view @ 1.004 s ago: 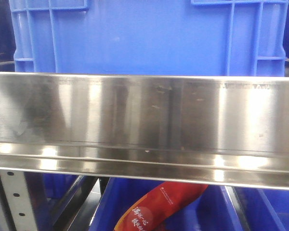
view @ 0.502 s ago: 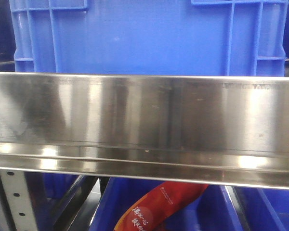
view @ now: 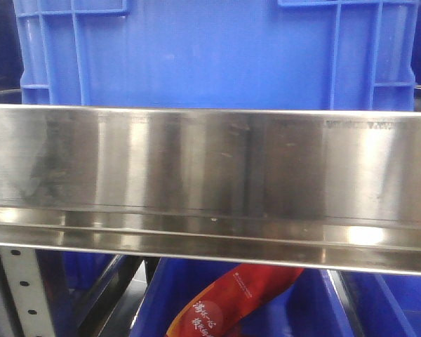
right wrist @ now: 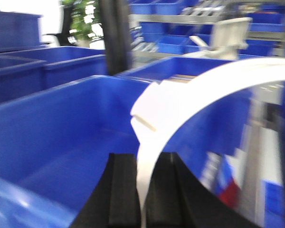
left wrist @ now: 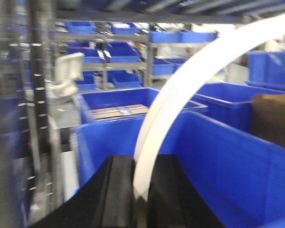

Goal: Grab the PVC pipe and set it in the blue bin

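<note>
While both wrist views are blurred, we can read the nearest parts clearly: the left gripper has its black jaws closed on the end of a long curved white PVC pipe, which arcs up and to the right out of that view. The right gripper likewise has its jaws clamped on the other end of a curved white PVC pipe, which carries a flat tab near the bend. Just beyond both grippers stands an open blue bin, its interior visible in the right wrist view. Farther back, a small white object appears apart from the pipe, against the shelving; the right wrist view shows it too. Behind it, racks hold more blue bins. From the front view, we see a stainless steel shelf edge with a blue crate behind it.
</note>
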